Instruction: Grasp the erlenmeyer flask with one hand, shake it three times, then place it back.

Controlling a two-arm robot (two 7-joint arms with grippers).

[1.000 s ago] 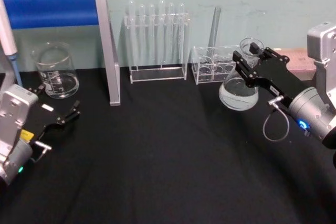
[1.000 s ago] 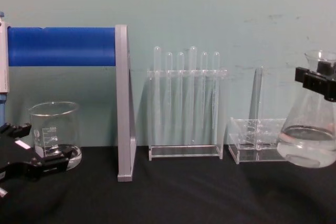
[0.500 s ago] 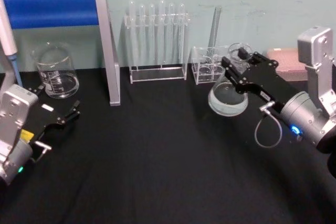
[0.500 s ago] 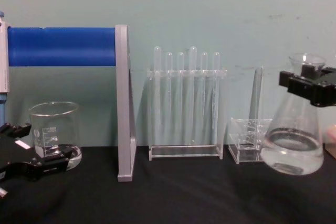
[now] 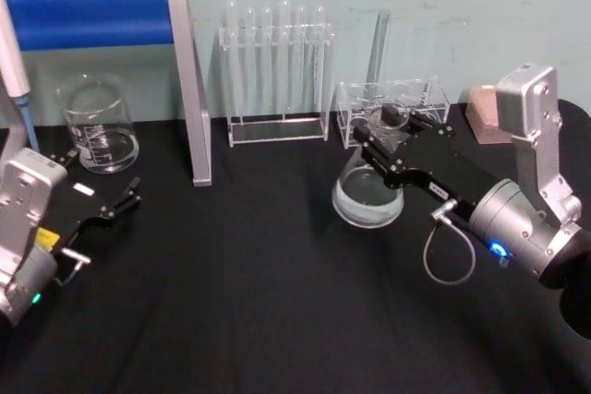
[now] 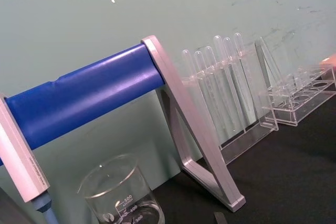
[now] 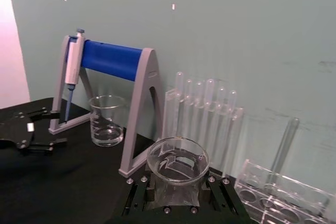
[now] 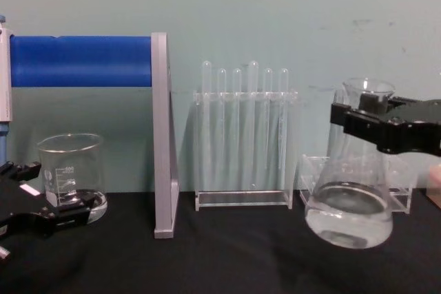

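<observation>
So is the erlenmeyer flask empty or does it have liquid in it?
Partly full: clear liquid fills the wide base of the erlenmeyer flask, level far below the neck, which the right claw clamps.

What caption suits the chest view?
Right gripper holds the flask by its neck; left gripper rests open near the beaker.

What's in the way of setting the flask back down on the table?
Nothing visible. The right claw grips the flask by the neck, tilted over bare black table. The small rack stands behind it, toward the wall, not under it. Left claw rests open by the beaker.
</observation>
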